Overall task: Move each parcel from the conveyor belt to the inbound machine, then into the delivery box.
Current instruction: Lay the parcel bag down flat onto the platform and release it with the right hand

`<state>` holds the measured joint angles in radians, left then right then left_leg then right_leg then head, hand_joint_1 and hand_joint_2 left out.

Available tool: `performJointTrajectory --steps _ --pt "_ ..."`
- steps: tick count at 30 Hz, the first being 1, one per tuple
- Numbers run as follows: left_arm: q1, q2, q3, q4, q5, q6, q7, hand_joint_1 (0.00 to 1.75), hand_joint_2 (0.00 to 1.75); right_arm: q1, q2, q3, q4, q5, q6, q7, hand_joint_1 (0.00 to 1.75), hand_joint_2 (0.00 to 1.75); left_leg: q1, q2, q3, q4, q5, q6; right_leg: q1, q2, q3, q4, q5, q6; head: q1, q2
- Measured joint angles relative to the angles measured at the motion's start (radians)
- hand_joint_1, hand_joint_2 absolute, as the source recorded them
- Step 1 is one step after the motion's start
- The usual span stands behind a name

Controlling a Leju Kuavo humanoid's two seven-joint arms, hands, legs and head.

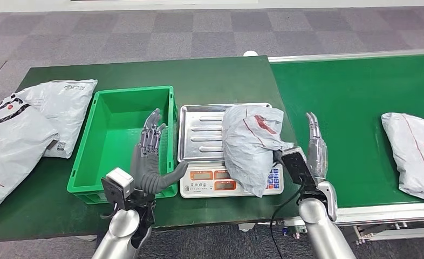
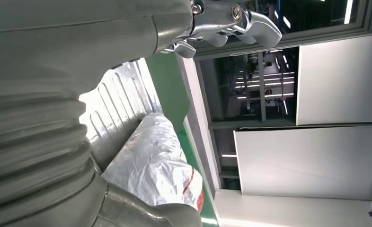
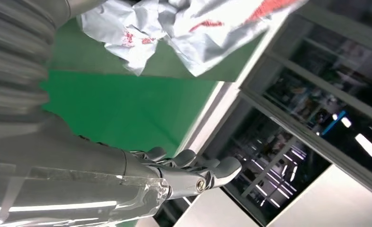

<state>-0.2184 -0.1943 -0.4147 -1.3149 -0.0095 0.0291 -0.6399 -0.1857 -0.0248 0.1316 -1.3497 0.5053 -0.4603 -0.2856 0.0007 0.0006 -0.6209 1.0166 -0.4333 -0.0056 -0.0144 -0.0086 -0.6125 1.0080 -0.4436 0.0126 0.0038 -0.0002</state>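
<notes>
Seen from the head camera, the robot's left hand (image 1: 151, 154) rises from the lower left of centre, fingers stretched straight toward the top of the frame and thumb jutting right toward the scale, holding nothing; it hangs over the right wall of the green delivery box (image 1: 86, 172), which sits on the dark green worktop (image 1: 215, 73).

The right hand (image 1: 315, 143), lower right of centre, stands edge-on with its fingers extended upward in the frame and close together, empty, just beside the right edge of the crumpled grey parcel (image 1: 250, 145) and above the edge of the conveyor belt (image 1: 350, 97).

That parcel lies on the inbound machine (image 1: 202, 132), a steel-trayed scale at the frame's centre, covering the tray's right half and spilling over the keypad; its long axis runs from the top of the frame to the bottom, leaning slightly, red print facing up.

A second parcel (image 1: 415, 154) rests on the belt at the far right, its long axis also roughly top to bottom.

More grey bags (image 1: 32, 116) lie at the left of the worktop, beside the box.

In the right wrist view the right hand's fingers (image 3: 212, 170) lie straight over the belt.
</notes>
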Motion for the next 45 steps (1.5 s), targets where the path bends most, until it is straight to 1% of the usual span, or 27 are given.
performJointTrajectory --steps 5,9,11,13,15,17,20,25,27,31,33,35,39,41,45 --pt "0.007 -0.006 0.013 -0.007 -0.004 -0.005 0.002 0.0 1.75 0.001 0.005 -0.018 -0.021 -0.019 0.004 -0.011 0.0 1.75 0.0 0.0 0.0 0.0 0.0 0.0 0.0 0.0 0.0 0.0 0.0 0.0 0.0 0.0" --pt "0.009 -0.007 0.016 -0.01 -0.004 -0.005 0.003 0.0 1.75 0.003 0.008 -0.024 -0.028 -0.035 0.007 -0.023 0.0 0.0 0.0 0.0 0.0 0.0 0.0 0.0 0.0 0.0 0.0 0.0 0.0 0.0 0.0 0.0" --pt "0.012 -0.007 0.017 -0.012 -0.008 -0.001 0.003 0.0 1.75 0.016 0.01 -0.034 -0.045 -0.125 0.037 -0.076 0.0 0.0 0.0 0.0 0.0 0.0 0.0 0.0 0.0 -0.001 0.0 0.0 0.0 0.0 0.0 0.0" --pt "0.019 -0.006 0.019 -0.011 -0.017 0.018 -0.003 0.0 1.75 0.041 0.012 -0.05 -0.08 -0.298 0.115 -0.143 0.0 0.0 0.0 -0.001 0.0 0.0 0.0 0.0 0.0 -0.002 0.0 0.0 -0.001 0.0 0.0 0.0" --pt "0.021 -0.004 0.022 -0.003 -0.019 0.047 -0.014 0.0 1.75 0.065 0.015 -0.068 -0.117 -0.458 0.208 -0.178 0.0 0.87 0.0 -0.001 0.0 0.0 0.0 0.0 0.0 -0.002 0.0 0.0 -0.001 0.0 0.0 0.0" --pt "0.011 -0.003 0.029 0.02 -0.005 0.067 -0.02 0.0 1.75 0.08 0.017 -0.086 -0.144 -0.544 0.267 -0.201 0.0 1.75 0.0 -0.001 0.0 0.0 -0.001 0.0 0.0 -0.001 0.0 0.0 -0.001 0.0 0.0 0.0" --pt "-0.029 -0.004 0.045 0.079 0.022 0.086 -0.022 0.0 1.75 0.085 0.019 -0.105 -0.171 -0.589 0.299 -0.234 0.0 1.75 0.0 0.0 0.0 0.0 -0.001 0.0 0.0 -0.001 0.0 0.0 -0.001 0.0 0.0 0.0" --pt "-0.129 -0.015 0.066 0.205 0.046 0.106 -0.005 0.0 1.75 0.071 0.021 -0.109 -0.183 -0.614 0.332 -0.263 0.0 1.75 0.0 0.0 0.0 0.0 0.0 0.0 0.0 -0.001 0.0 0.0 0.0 0.0 0.0 0.0" --pt "-0.173 -0.022 0.068 0.259 0.051 0.109 0.003 0.0 1.75 0.055 0.024 -0.109 -0.183 -0.635 0.357 -0.262 0.0 1.75 0.0 0.0 0.0 0.0 0.001 0.001 0.0 -0.001 0.001 0.0 0.0 0.0 0.0 0.0" --pt "-0.24 -0.041 0.068 0.355 0.059 0.111 0.012 0.0 1.75 0.034 0.027 -0.109 -0.181 -0.719 0.441 -0.238 0.0 1.75 0.0 -0.001 0.0 0.0 0.001 0.001 0.0 -0.001 0.001 0.0 0.0 0.0 0.0 0.0" --pt "-0.263 -0.05 0.068 0.394 0.061 0.113 0.012 0.0 1.75 0.029 0.027 -0.109 -0.18 -0.727 0.452 -0.249 0.0 1.75 0.0 -0.001 0.0 0.0 0.001 0.001 0.0 -0.001 0.001 0.0 0.0 0.0 0.0 0.0" --pt "-0.283 -0.055 0.067 0.43 0.061 0.114 0.013 0.0 1.75 0.026 0.027 -0.109 -0.18 -0.714 0.441 -0.273 0.0 1.75 0.0 -0.001 0.0 0.0 0.001 0.001 0.0 -0.001 0.0 0.0 0.0 0.0 0.0 0.0" --pt "-0.321 -0.063 0.059 0.502 0.057 0.115 0.024 0.0 1.75 0.019 0.032 -0.109 -0.186 -0.642 0.36 -0.352 0.0 1.75 0.0 -0.001 0.0 0.0 0.0 0.001 0.0 -0.001 0.0 0.0 0.0 0.0 0.0 0.0" --pt "-0.332 -0.067 0.057 0.525 0.054 0.116 0.026 0.0 1.75 0.017 0.036 -0.109 -0.192 -0.625 0.341 -0.364 0.0 1.75 0.0 0.0 0.0 0.0 0.0 0.0 0.0 0.0 0.0 0.0 0.0 0.0 0.0 0.0" --pt "-0.349 -0.073 0.055 0.562 0.052 0.118 0.026 0.0 1.75 0.014 0.041 -0.109 -0.198 -0.619 0.336 -0.366 0.0 1.75 0.0 0.0 0.0 0.0 0.0 0.0 0.0 0.0 0.0 0.0 0.0 0.0 0.0 0.0"
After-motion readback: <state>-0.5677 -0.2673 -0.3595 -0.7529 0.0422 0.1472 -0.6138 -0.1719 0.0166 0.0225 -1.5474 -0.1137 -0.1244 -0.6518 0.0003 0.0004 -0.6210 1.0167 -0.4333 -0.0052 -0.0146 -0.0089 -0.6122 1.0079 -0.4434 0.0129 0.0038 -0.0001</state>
